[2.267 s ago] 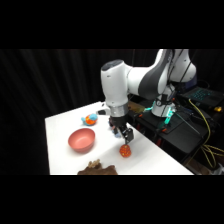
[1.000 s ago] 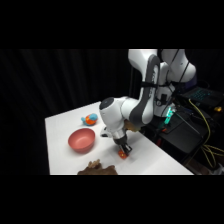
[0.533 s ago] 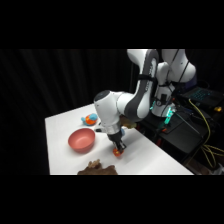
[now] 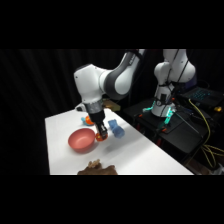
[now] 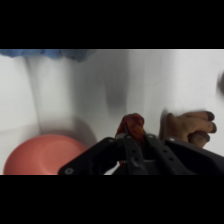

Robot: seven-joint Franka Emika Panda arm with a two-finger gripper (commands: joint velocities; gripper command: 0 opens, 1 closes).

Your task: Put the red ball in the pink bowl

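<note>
The gripper (image 4: 102,134) hangs low over the table (image 4: 145,155), fingers closed on the ball (image 4: 102,136), which shows as a red-orange spot at the fingertips, clear of the tabletop as far as the side view lets one judge. In the wrist view the ball (image 5: 131,125) sits pinched between the dark fingers just above the linkage, so the grasp looks firm. The relation that matters is ball to bowl (image 4: 82,139): in the side view the ball hangs just beside the bowl's right rim, near it but not yet over the hollow. In the wrist view the bowl (image 5: 46,156) lies at lower left of the gripper (image 5: 132,131), with white table showing between them, which agrees. I judge the coming move to be a short carry toward the bowl's centre before letting go; released here, the ball would likely fall outside or strike the rim. A blue toy (image 4: 117,129) stands just behind the gripper, and a brown toy (image 5: 189,126) lies on the side away from the bowl; neither stands in the path
</note>
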